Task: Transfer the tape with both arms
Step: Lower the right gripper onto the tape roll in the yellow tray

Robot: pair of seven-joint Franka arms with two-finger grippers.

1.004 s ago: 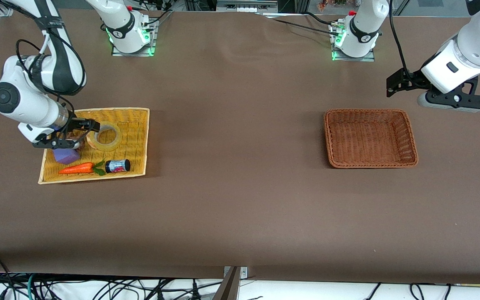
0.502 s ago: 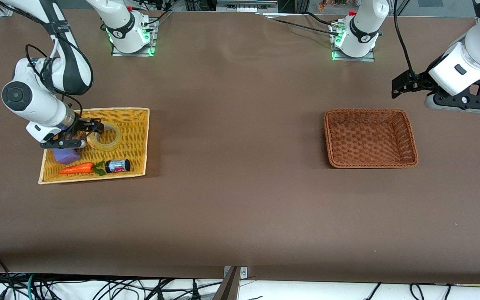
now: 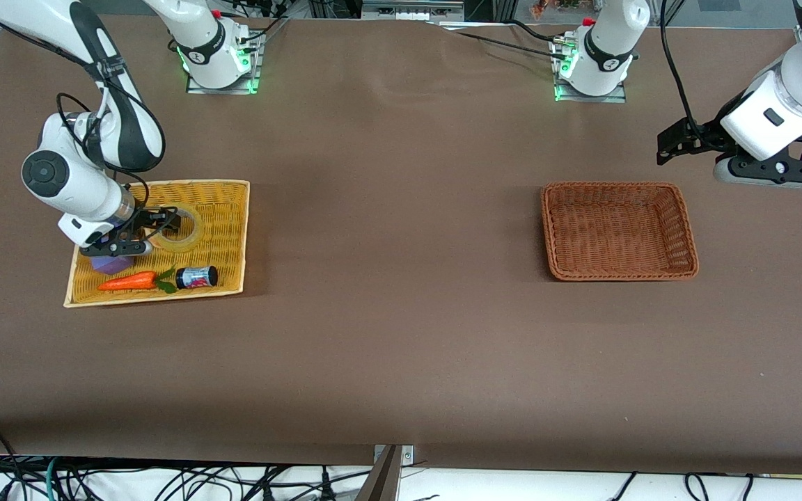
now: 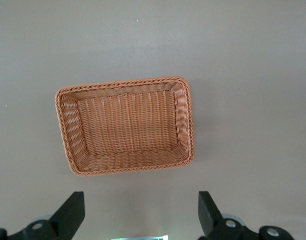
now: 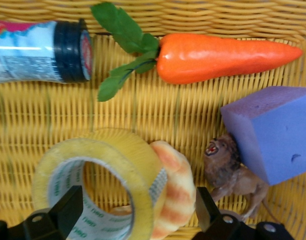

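The tape [image 3: 177,228] lies in the yellow basket [image 3: 230,240], in the left part of the front frame, and it leans on a striped croissant toy [image 5: 175,192] that touches it. In the right wrist view a toy lion [image 5: 230,172], a purple block [image 5: 272,132], a carrot [image 5: 225,57] and a small jar [image 5: 40,50] lie close around it.

The right tool [image 3: 142,228] hangs just over the roll with its fingers apart and holds nothing. The left tool [image 3: 686,139] waits in the upper right of the front frame, near the brown basket [image 3: 686,229], also spread and empty.

I judge the roll to be light and stiff, with a smooth, somewhat slippery outer face. The safest hold seems to be across the ring wall, one finger inside the hole and one outside. The outside finger should go down where the wall is free of the croissant, otherwise it could catch the toy as well.
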